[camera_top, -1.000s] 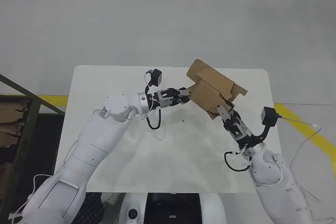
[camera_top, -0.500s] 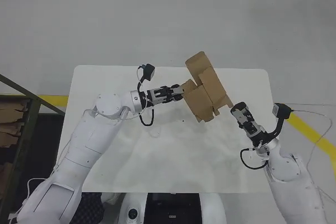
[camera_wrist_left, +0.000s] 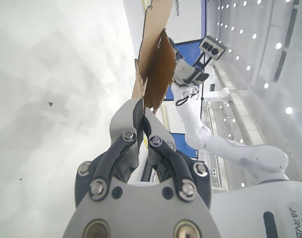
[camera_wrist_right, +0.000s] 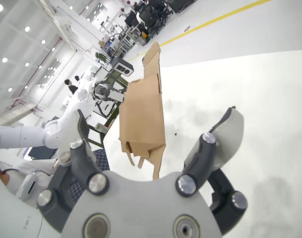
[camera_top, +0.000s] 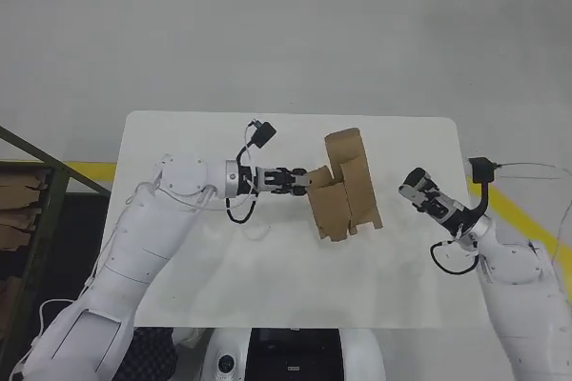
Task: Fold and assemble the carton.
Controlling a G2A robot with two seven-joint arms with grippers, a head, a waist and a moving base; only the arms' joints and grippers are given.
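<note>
Carton (camera_top: 343,186): brown corrugated board, partly folded, flaps loose at both ends. Held roughly level over the table (camera_top: 219,276), right of centre, one edge clamped in the left gripper (camera_top: 305,178).

White table (camera_top: 286,276), grey floor (camera_top: 267,48), yellow line (camera_top: 95,170).

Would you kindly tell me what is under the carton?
Only white table shows around the carton, which the left gripper pinches by one edge; the patch directly beneath is covered.

Carton (camera_top: 347,186) at left tool (camera_top: 308,178), right tool (camera_top: 412,184) apart
</note>
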